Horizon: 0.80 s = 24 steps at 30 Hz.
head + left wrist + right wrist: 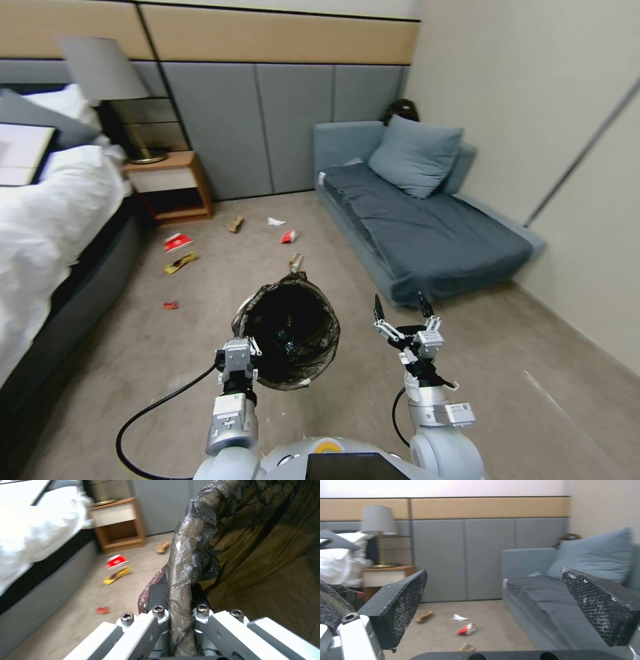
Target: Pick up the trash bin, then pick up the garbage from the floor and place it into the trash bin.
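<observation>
At 11 o'clock we clamp L gripper (248, 352) on trash bin (293, 330) rim, mouth up for drops; R gripper (402, 309) gapes empty; garbage (177, 243) ahead at 12.

Beige carpet (200, 347), grey sofa (427, 233), bed (47, 213), nightstand (170, 187)

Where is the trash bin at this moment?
In the head view, the trash bin is held up off the floor at the robot's left front, its bag-lined rim clamped in the left tool, beside the open right tool.
</observation>
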Available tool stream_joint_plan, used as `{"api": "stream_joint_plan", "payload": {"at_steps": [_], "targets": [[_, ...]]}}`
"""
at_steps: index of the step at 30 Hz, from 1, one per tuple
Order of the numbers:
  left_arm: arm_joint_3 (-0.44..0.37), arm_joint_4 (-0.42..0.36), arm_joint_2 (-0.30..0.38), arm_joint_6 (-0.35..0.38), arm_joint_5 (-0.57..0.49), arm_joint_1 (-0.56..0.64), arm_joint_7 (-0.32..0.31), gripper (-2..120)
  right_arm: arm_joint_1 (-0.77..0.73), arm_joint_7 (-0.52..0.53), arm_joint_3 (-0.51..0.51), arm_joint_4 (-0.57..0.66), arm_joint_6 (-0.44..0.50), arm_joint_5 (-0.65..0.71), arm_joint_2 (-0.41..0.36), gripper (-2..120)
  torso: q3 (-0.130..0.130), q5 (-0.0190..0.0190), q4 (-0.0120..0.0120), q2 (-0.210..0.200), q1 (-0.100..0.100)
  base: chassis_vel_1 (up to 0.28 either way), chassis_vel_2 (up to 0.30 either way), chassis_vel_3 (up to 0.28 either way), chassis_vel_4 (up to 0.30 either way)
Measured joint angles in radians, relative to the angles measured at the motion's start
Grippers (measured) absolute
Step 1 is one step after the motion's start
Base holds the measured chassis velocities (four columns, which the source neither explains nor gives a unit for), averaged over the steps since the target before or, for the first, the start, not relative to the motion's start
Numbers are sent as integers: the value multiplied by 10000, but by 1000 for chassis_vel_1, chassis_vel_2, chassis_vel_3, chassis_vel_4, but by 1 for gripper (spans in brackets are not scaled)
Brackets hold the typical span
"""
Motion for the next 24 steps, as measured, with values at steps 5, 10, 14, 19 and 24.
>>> {"api": "stream_joint_plan", "payload": {"at_steps": [5, 10, 14, 19, 24], "targets": [[0, 100, -13, -138, 70, -8, -4, 0, 15, -58, 13, -3, 22, -2, 0, 100, 0, 0, 0, 0, -1, 120, 126, 119, 128], [19, 127, -19, -185, 92, -7, -14, 0, 19, -97, 16, -32, 53, -9, 0, 100, 0, 0, 3, 0, 0, 101, 109, 101, 113], [56, 156, -32, -215, 98, -7, -20, 0, 21, -143, 31, -45, 84, -12, 0, 100, 0, 0, -2, 0, -1, 21, 23, 31, 26], [68, 219, -38, -358, 158, -9, -22, 0, 32, -176, 38, -82, 109, -51, 0, 100, 0, 0, -1, 0, -1, 0, 0, 0, 0], [74, 237, -45, -487, 242, -11, -19, 0, 36, -213, 28, -93, 134, -81, 0, 100, 0, 1, -1, 0, 0, 0, 0, 0, 0]]}}
